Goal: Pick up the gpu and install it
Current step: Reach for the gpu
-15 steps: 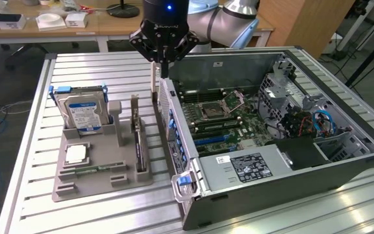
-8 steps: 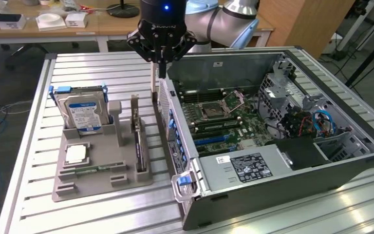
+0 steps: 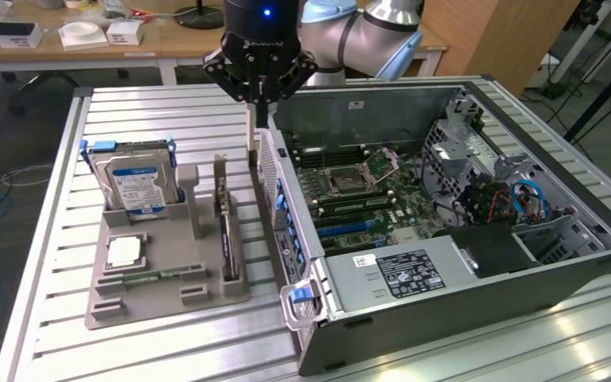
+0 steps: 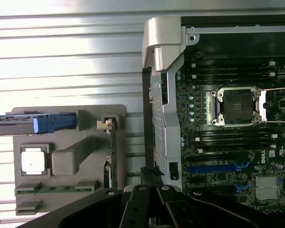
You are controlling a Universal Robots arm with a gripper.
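Note:
The gpu stands on edge in a slot along the grey holder, its pale bracket at the far end. In the wrist view the gpu shows as a thin line edge-on within the holder. My gripper hangs high over the gap between the holder and the open computer case, with its fingers drawn together to a point. The wrist view puts the gripper over the case's rear rim, apart from the gpu. Blue expansion slots lie on the motherboard.
The holder also carries an upright silver hard drive, a flat processor and a green memory stick. The case lies on its side at the exterior view's right. A slatted metal table bears everything.

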